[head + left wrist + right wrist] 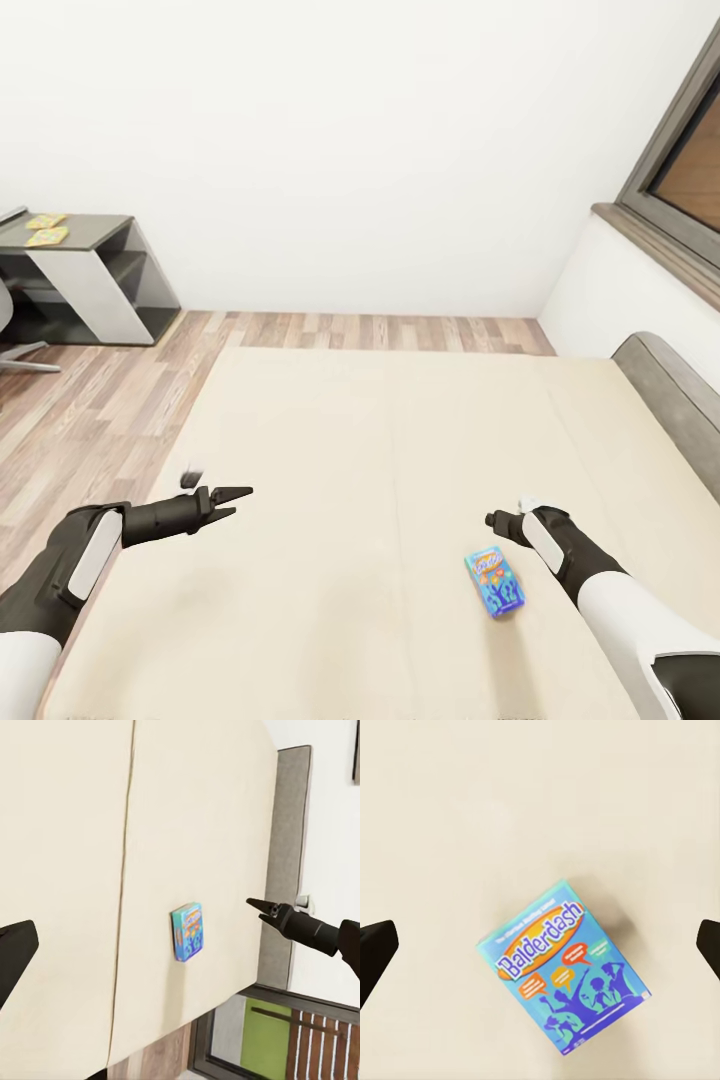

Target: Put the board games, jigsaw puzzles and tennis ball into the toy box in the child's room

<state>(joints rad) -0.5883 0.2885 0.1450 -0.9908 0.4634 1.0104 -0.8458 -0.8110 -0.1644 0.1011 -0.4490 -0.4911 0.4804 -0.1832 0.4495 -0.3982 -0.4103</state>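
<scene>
The Balderdash game box (564,971) is bright blue with an orange band, white-edged purple letters and dark blue cartoon people. The bed (350,470) is cream. The desk (95,232) is dark grey and white, and the two jigsaw puzzles (46,229) on it are yellow and green.

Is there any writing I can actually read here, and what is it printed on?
"Balderdash": in large white-edged purple letters on an orange band across the lid of the blue board game box, which lies flat on the bed.
The small line above that title and the text in the coloured speech bubbles on the same lid: too small and blurred to read.
The two jigsaw puzzles on the table: too far away to show any lettering.
</scene>
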